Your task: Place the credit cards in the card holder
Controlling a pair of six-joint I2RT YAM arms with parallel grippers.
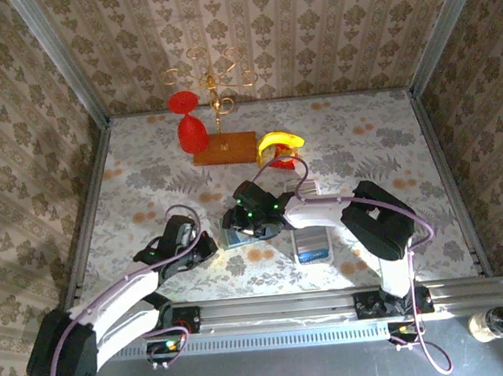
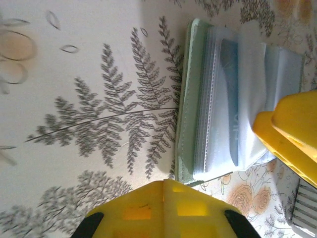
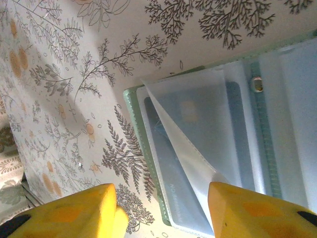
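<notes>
- card holder (image 1: pixel 236 236): lies open on the counter (image 1: pixel 361 144), near the front middle, with its clear sleeves facing up. A blue credit card (image 3: pixel 198 119) already sits in one sleeve.
- right claw (image 3: pixel 161 192): directly above the holder, jaws apart and clamping nothing. A raised clear sleeve leaf (image 3: pixel 181 148) leans against one finger.
- left claw (image 2: pixel 163 186): closed and empty, just to the holder's left, facing its green cover edge.
- The right arm is nearer. The card's long axis seems to run parallel to the holder's spine, so the next insertion likely follows that line.
</notes>
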